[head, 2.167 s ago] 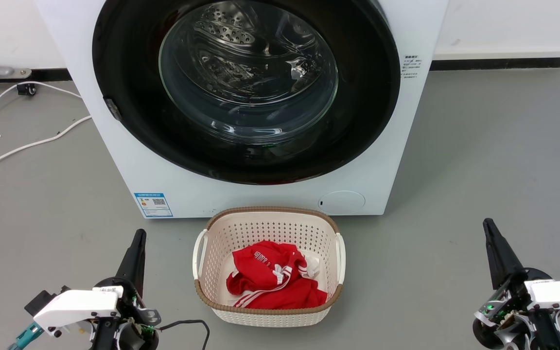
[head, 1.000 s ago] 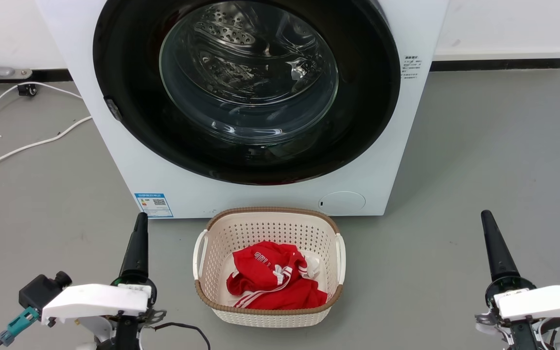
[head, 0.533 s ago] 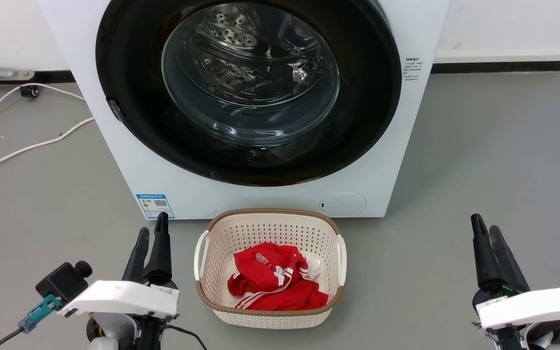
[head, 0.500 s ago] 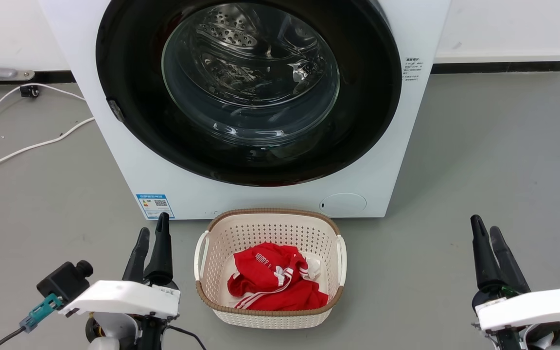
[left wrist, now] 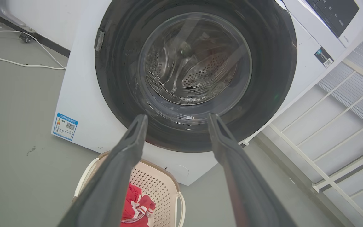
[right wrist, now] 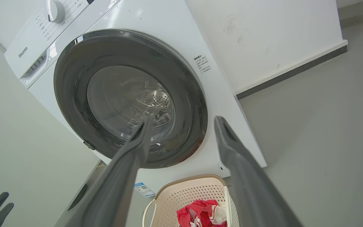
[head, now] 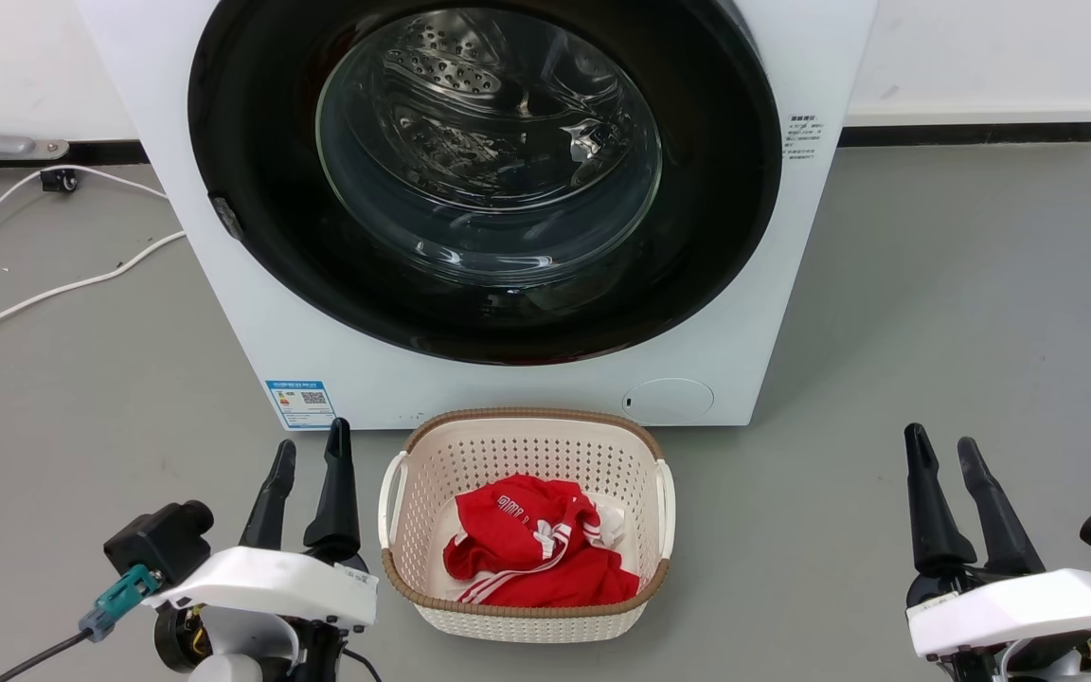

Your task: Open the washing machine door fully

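The white washing machine [head: 252, 313] [left wrist: 80, 104] [right wrist: 219, 94] stands ahead on the floor. Its round glossy black door [head: 252, 189] [left wrist: 118, 78] [right wrist: 71, 94] lies flush against the front, and the steel drum shows through its glass window [head: 489, 142]. A small latch tab [head: 224, 219] sits on the door's left rim. My left gripper [head: 312, 447] [left wrist: 176, 121] is open low at the left, well short of the machine. My right gripper [head: 942, 449] [right wrist: 183, 123] is open low at the right, holding nothing.
A cream perforated laundry basket [head: 527, 431] [left wrist: 169, 189] [right wrist: 187, 186] with red clothing [head: 527, 545] sits on the grey floor right before the machine, between my grippers. White cables [head: 53, 284] trail at the left. A white railing [left wrist: 336, 151] stands to the machine's side.
Both grippers went from shut to open, their fingers spreading apart. Both arms turned and shifted slightly inward. The door has not moved.
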Controlling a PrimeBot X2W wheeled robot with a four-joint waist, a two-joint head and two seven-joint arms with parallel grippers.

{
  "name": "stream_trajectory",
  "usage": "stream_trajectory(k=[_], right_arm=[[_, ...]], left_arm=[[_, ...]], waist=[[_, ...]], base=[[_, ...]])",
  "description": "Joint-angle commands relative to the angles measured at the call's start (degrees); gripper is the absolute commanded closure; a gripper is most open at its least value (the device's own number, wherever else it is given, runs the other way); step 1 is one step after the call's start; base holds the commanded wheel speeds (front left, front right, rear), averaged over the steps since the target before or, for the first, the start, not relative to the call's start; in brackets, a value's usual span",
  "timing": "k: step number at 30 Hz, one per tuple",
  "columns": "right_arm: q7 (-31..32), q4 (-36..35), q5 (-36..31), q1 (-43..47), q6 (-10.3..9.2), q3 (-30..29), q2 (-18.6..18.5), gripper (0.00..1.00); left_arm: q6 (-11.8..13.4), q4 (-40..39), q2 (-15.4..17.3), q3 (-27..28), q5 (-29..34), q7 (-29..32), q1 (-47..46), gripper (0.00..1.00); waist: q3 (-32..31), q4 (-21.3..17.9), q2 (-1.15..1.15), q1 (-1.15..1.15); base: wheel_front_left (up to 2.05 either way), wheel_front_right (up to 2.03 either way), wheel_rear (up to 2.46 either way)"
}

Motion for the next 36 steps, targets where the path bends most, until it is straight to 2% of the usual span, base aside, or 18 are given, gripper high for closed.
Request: stream_trajectory(k=[1, 36], right_arm=[[-0.57, -1.02, -1.85, -0.13, 0.0, 0.16, 0.08, 0.0], [-1.76, -1.9, -21.57, 1.34, 0.0, 0.34, 0.29, 0.0]], left_arm=[[0.27, -0.36, 0.19, -0.32, 1.96, -0.62, -0.54, 0.0], [2.26, 0.18, 0.23, -2.94, 23.28, -5.48, -0.86, 0.0]], waist=[[-0.02, -0.01, 0.0, 0.0], [-0.29, -0.05, 0.0, 0.0]], base=[[0.0, 0.0, 0.0], [0.0, 0.0, 0.0]])
